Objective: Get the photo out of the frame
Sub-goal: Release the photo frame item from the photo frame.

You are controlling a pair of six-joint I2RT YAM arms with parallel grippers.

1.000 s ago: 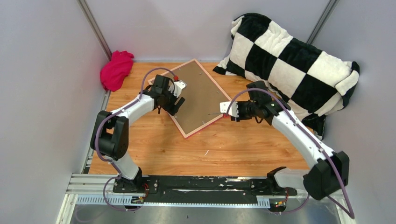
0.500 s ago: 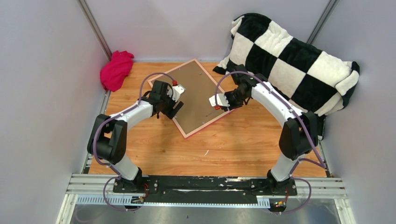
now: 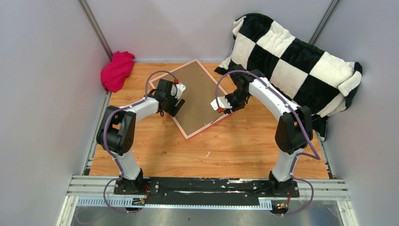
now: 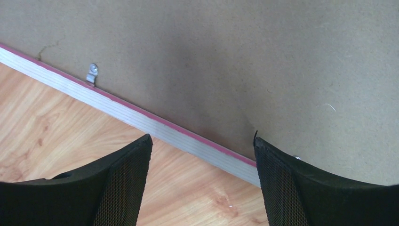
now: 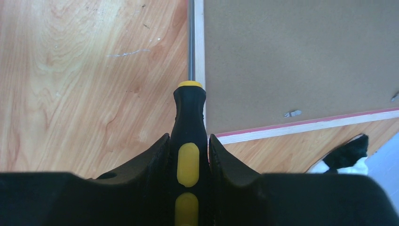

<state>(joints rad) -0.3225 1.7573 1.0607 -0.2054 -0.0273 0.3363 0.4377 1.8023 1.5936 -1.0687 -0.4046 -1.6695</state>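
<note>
The frame (image 3: 200, 94) lies face down on the wooden table, brown backing board up, with a thin pink border. The photo is hidden under the board. My left gripper (image 3: 175, 104) is open and empty over the frame's left edge; in the left wrist view (image 4: 202, 141) its fingers straddle the pink-and-white edge (image 4: 141, 114), near a metal clip (image 4: 92, 73). My right gripper (image 3: 220, 104) is shut on a black and yellow screwdriver (image 5: 188, 123) at the frame's right edge. The screwdriver's shaft (image 5: 191, 37) runs along the frame's edge. Another clip (image 5: 291, 113) shows on the board.
A large black and white checkered pillow (image 3: 291, 61) lies at the back right, close behind my right arm. A magenta cloth (image 3: 116, 70) lies in the back left corner. Grey walls close in the table on three sides.
My right arm has folded in and carried the screwdriver left and slightly back over the frame's right edge. My left gripper has shifted only slightly along the left edge.
</note>
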